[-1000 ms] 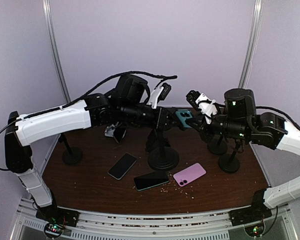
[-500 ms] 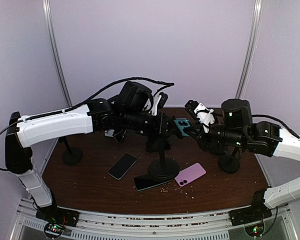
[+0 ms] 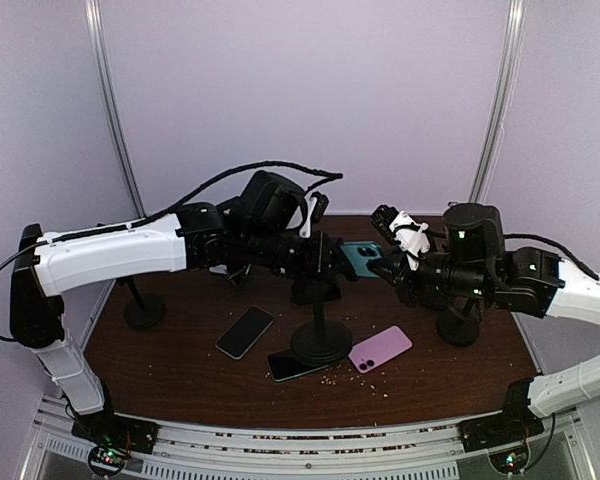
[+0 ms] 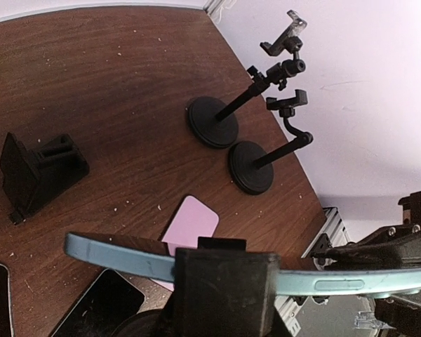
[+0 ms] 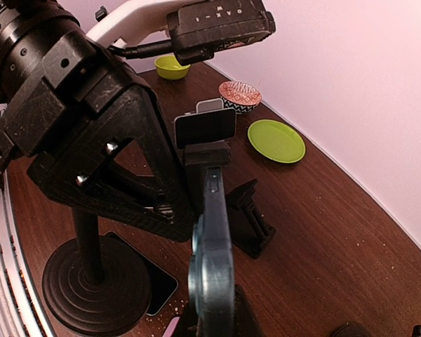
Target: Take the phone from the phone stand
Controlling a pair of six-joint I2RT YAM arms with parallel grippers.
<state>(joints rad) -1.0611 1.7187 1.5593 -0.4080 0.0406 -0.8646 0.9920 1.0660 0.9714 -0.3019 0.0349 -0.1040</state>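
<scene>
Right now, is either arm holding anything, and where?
Right gripper pinches the phone by its end; left gripper seems to clamp the stand at its top.

My left arm (image 3: 110, 250) stretches across toward centre, wrist level, left fingers (image 3: 327, 252) closed on the stand head (image 3: 315, 290); my right arm (image 3: 570, 285) reaches in from the right, right fingers (image 3: 388, 268) pinched tight on the phone (image 3: 360, 257) edge

Brown table (image 3: 450, 375), dark phones (image 3: 245, 331), pink phone (image 3: 379, 349), stand bases (image 3: 143, 311), crumbs (image 3: 365, 377)
</scene>
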